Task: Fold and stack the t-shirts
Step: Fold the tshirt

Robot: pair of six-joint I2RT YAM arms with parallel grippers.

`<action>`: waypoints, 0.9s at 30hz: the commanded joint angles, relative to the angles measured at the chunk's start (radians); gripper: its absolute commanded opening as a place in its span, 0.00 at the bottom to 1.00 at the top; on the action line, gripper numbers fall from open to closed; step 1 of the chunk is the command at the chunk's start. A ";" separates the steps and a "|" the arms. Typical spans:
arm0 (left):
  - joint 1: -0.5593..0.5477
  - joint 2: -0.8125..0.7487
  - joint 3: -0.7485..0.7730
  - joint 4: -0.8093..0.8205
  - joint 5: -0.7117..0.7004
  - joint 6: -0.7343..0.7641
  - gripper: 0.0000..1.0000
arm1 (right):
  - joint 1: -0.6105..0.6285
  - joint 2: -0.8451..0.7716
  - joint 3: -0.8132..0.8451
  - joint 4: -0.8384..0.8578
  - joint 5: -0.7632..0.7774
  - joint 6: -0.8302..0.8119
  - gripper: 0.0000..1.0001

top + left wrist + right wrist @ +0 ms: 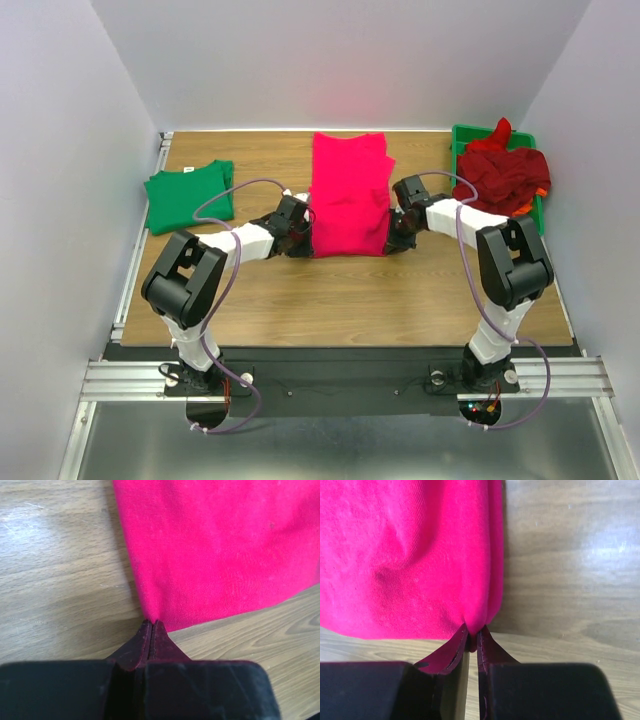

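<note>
At the 7 o'clock corner of the pink-red t-shirt [220,550], left jaws clenched tip to tip, nipping the very point of the hem corner. Left wrist view shows the dark tips meeting right where the cloth ends. At the 5 o'clock corner, right jaws grasping the same shirt: a narrow slit between the tips, cloth gathered into it, folds puckering away from the pinch. Both sets low over the desk [340,300], wood grain showing to the outside of each.

Shirt itself lies flat, running lengthwise from desk centre toward 12 o'clock. Sides folded in to a long narrow rectangle, a soft crease across its middle. Left arm [245,240] reaches in from 8 o'clock, right arm [450,215] from 4 o'clock, forearms nearly level, wrists flanking the near hem.

Green t-shirt [188,195] at 9 to 10 o'clock, folded flat, well apart from the pink-red one, nothing touching it. Green tray [465,135] at 2 o'clock in the back corner. Dark red t-shirts [505,175] heaped loose in it, spilling over its right rim, with a sliver of orange t-shirt [543,188] at the heap's right edge. Number of garments in the heap: cannot tell.
</note>
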 commanded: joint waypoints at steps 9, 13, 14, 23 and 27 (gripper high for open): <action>-0.033 -0.290 -0.122 -0.065 0.119 -0.023 0.00 | 0.022 -0.296 -0.153 -0.184 -0.049 -0.019 0.00; -0.073 -0.372 -0.178 -0.093 0.185 -0.067 0.00 | 0.029 -0.422 -0.196 -0.262 -0.067 -0.012 0.00; -0.103 -0.387 -0.188 -0.098 0.189 -0.091 0.00 | 0.033 -0.443 -0.201 -0.279 -0.075 -0.007 0.00; -0.215 -0.693 -0.287 -0.177 0.163 -0.299 0.00 | 0.079 -0.666 -0.193 -0.486 -0.112 0.036 0.00; -0.250 -0.817 -0.301 -0.219 0.157 -0.389 0.00 | 0.098 -0.724 -0.162 -0.580 -0.110 0.048 0.00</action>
